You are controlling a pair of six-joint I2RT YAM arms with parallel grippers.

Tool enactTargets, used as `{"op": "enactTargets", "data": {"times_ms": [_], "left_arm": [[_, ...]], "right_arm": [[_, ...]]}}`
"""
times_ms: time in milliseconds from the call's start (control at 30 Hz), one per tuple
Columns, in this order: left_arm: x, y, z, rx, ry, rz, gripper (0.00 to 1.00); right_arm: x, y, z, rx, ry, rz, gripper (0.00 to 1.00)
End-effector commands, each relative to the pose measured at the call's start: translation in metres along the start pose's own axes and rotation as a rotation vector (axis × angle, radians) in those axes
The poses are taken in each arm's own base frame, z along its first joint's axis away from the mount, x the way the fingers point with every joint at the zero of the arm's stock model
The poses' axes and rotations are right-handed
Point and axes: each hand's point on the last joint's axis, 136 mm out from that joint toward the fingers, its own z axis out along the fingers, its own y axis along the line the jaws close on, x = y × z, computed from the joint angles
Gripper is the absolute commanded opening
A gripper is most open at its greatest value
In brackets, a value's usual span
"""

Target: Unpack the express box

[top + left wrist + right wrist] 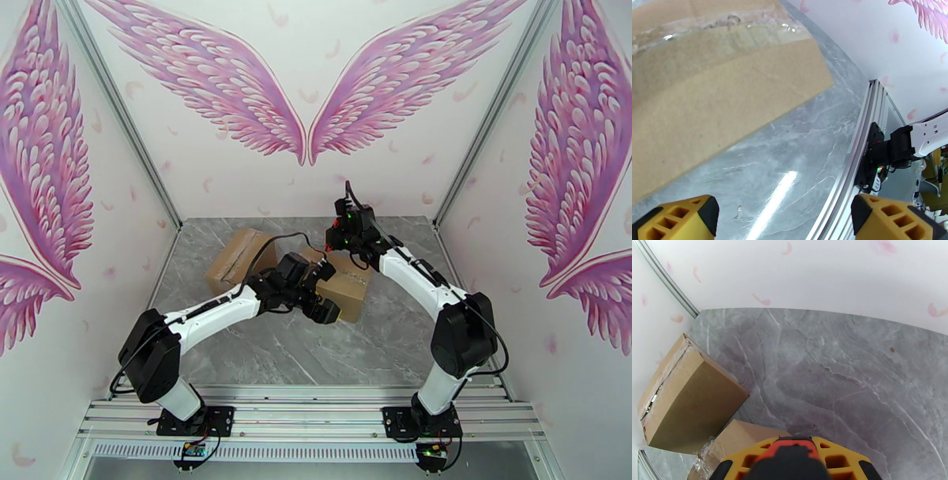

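Observation:
Two taped cardboard boxes lie on the grey marble table. The centre box [350, 290] lies between the two arms; its side and taped top edge [711, 79] show close up in the left wrist view. My left gripper [327, 292] is at that box's left side, its yellow fingers [679, 219] spread wide open with only table between them. My right gripper [346, 243] hangs over the box's far edge, shut and empty. The box's taped corner [736, 439] shows just below it.
The second cardboard box [239, 260] lies at the back left, seen tilted beside the left wall [691, 398]. Bare marble table [837, 370] stretches behind and to the right. The aluminium rail and right arm base [888, 146] border the near edge.

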Motion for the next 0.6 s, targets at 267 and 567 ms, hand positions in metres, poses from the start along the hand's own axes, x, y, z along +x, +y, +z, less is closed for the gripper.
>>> {"op": "enactTargets", "data": {"times_ms": [267, 567], "left_arm": [[-0.04, -0.019, -0.064, -0.238, -0.051, 0.764, 0.98], [-0.072, -0.006, -0.031, -0.321, -0.055, 1.154, 0.99]], "right_arm": [[-0.063, -0.07, -0.116, 0.062, -0.318, 0.275, 0.0], [0.0, -0.113, -0.175, 0.008, -0.434, 0.587, 0.0]]}}
